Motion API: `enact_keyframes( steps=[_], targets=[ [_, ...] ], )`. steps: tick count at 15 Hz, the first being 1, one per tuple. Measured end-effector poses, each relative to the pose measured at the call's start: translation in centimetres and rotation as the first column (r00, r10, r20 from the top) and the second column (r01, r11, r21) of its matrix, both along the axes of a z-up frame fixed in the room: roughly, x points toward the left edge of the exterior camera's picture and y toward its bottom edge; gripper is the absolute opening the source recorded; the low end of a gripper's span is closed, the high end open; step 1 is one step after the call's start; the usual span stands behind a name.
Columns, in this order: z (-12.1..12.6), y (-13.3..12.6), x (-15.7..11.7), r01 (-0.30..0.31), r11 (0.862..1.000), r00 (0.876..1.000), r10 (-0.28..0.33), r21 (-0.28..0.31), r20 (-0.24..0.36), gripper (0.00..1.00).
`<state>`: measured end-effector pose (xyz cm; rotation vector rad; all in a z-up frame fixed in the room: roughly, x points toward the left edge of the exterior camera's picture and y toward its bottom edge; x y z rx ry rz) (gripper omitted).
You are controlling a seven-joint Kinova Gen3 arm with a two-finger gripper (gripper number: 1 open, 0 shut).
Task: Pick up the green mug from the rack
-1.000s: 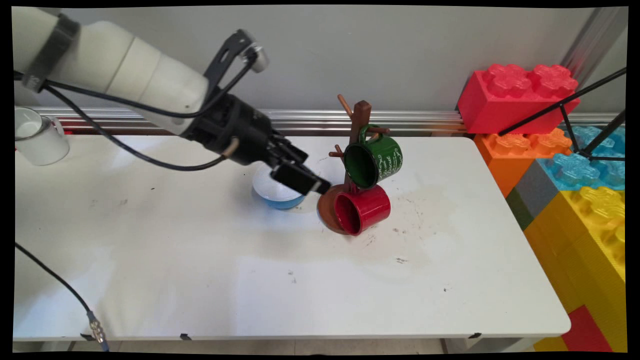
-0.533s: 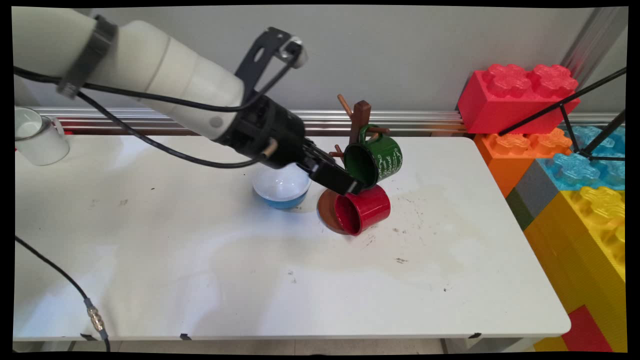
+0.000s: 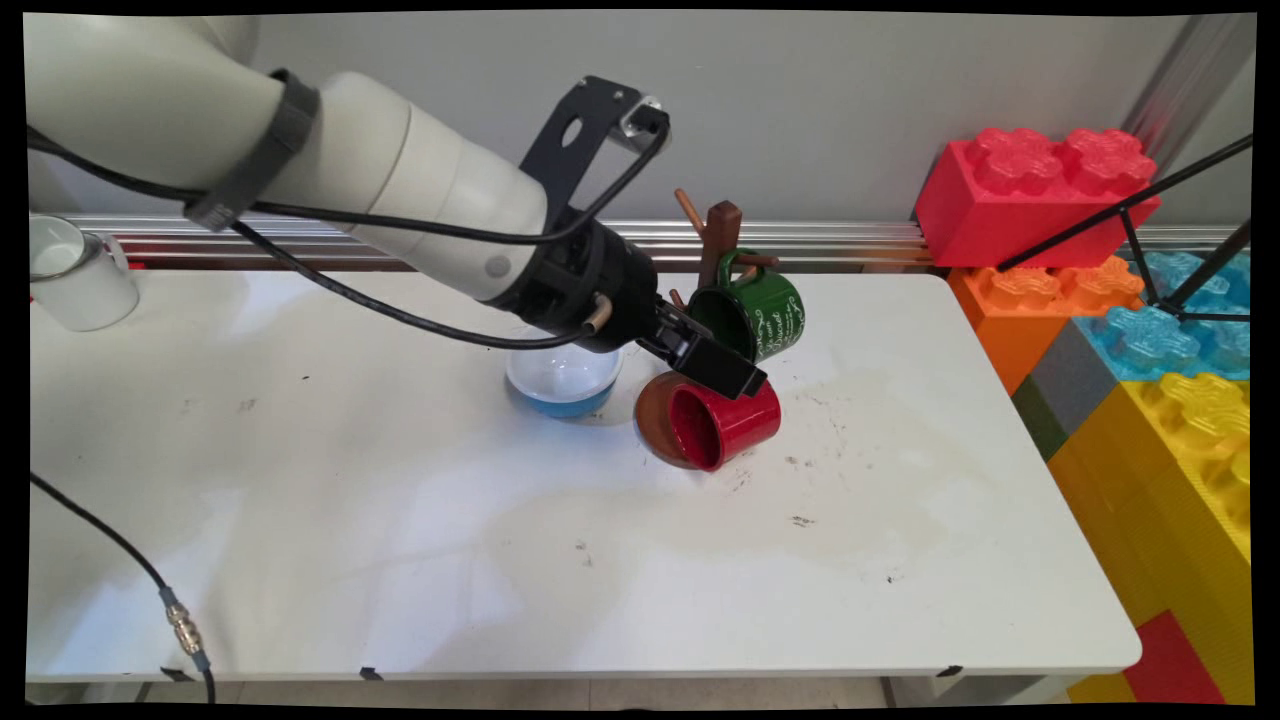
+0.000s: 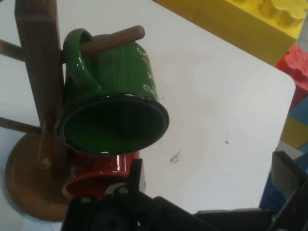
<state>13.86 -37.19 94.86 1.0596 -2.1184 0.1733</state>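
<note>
The gripper (image 3: 725,372) is positioned just above the red mug (image 3: 725,425), below the green mug (image 4: 113,103), both hung on the wooden mug tree (image 3: 722,232). The fingers are spread wide; nothing is held. Both mugs remain hung.

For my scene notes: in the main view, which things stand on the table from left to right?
White mug → blue bowl → mug tree, with the red mug hung on it; off the table's right end, the big toy bricks.
</note>
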Motion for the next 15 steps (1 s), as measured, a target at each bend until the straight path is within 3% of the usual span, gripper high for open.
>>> enact_keyframes(
  steps=[8,15],
  targets=[
    [-2.2,-1.0,-0.2,0.000,1.000,1.000,0.000,-0.018,-0.011,1.00],
    [-4.2,-2.1,-0.6,-0.009,0.999,0.997,0.006,-0.038,-0.074,1.00]
  ],
)
